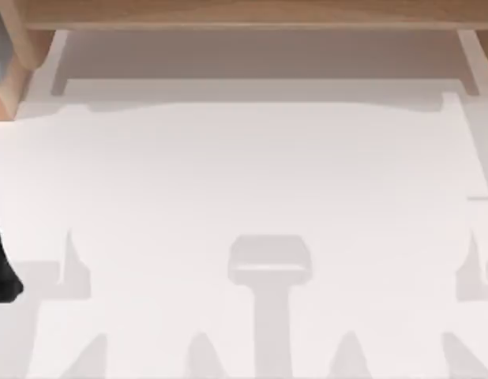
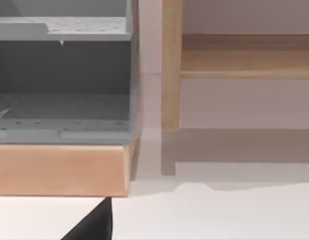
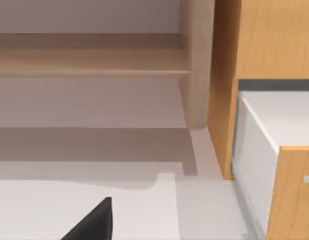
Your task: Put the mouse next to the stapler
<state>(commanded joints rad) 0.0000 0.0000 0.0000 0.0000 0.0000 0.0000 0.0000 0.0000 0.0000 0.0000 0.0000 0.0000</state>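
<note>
The mouse and the stapler are out of view. A dark part of my left arm point(image 1: 1, 272) juts in at the left edge of the top view, low over the white table point(image 1: 244, 197). A black tip of my left gripper point(image 2: 92, 226) appears in the left wrist view, above the table near a wooden ledge. In the right wrist view a black tip of my right gripper point(image 3: 92, 224) hangs over bare tabletop.
A wooden rail point(image 1: 244, 14) runs along the table's back. A grey perforated shelf unit point(image 2: 59, 100) with a wooden base stands at the back left, beside a wooden post point(image 2: 170, 65). A wooden cabinet point(image 3: 259, 40) with a white drawer stands at the right.
</note>
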